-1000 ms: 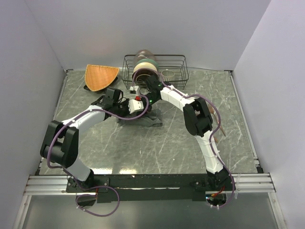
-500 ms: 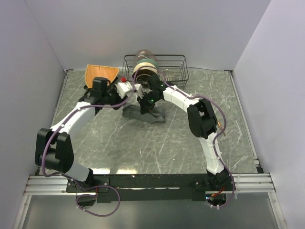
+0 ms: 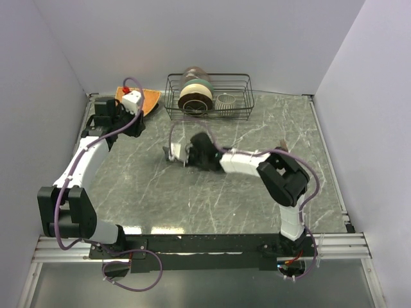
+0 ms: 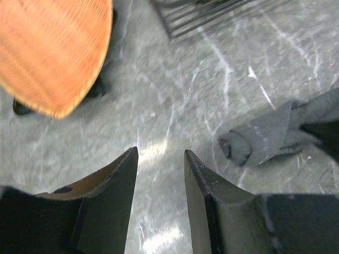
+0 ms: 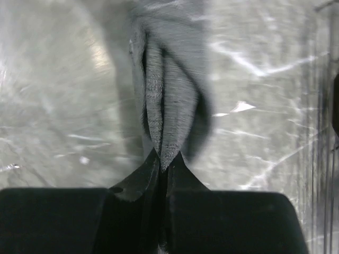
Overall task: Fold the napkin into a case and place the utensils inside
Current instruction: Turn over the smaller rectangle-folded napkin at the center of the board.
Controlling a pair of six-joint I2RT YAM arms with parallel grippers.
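Left gripper (image 4: 160, 157) released, jaws apart, pulled back left of wire rack (image 3: 239, 110); right gripper (image 5: 163, 159) alone clamps bunched napkin (image 5: 170, 92), so fold unformed.

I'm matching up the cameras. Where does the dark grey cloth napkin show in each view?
Top external: dark grey cloth napkin bunched left of centre, at the right gripper.
Left wrist: napkin at right edge, mid-height.
Right wrist: napkin at centre, pinched in shut fingers.
Shared landmark: black wire rack, top edge in left wrist view.
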